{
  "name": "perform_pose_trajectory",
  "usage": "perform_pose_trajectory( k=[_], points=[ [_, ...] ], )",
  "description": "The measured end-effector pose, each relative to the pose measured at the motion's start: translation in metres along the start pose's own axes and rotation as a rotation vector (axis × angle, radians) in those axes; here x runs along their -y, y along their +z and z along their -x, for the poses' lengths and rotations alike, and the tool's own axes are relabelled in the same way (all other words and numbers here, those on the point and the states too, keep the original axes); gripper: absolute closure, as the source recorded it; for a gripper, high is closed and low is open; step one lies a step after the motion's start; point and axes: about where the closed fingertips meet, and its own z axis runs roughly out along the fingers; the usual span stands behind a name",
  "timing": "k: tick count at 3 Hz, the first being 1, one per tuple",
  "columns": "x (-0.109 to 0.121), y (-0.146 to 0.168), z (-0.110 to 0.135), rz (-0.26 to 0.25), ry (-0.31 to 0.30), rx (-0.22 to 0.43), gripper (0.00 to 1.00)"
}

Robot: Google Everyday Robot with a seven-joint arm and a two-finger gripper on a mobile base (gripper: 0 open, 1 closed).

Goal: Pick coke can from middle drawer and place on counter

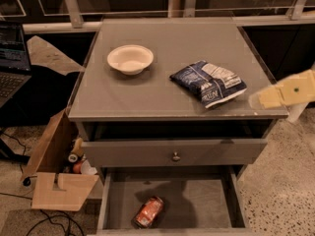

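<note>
The coke can (148,211) lies on its side on the floor of the open middle drawer (202,200), near the front left. My gripper (268,97) is a tan shape at the right edge of the view. It hangs over the front right corner of the counter (172,38), far above and to the right of the can. It holds nothing that I can see. The arm behind it runs out of view to the right.
A white bowl (130,59) and a blue-and-white chip bag (209,82) sit on the counter. A shut drawer front with a round knob (175,156) is above the open drawer. A cardboard box (54,181) and a laptop (12,58) stand at the left.
</note>
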Motion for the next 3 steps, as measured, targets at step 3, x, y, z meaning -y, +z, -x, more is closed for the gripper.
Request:
perform_pose_trajectory(
  k=[3],
  points=[
    [-0.0033, 0.0001, -0.0254, -0.107, 0.123, -0.007, 0.0]
  ],
)
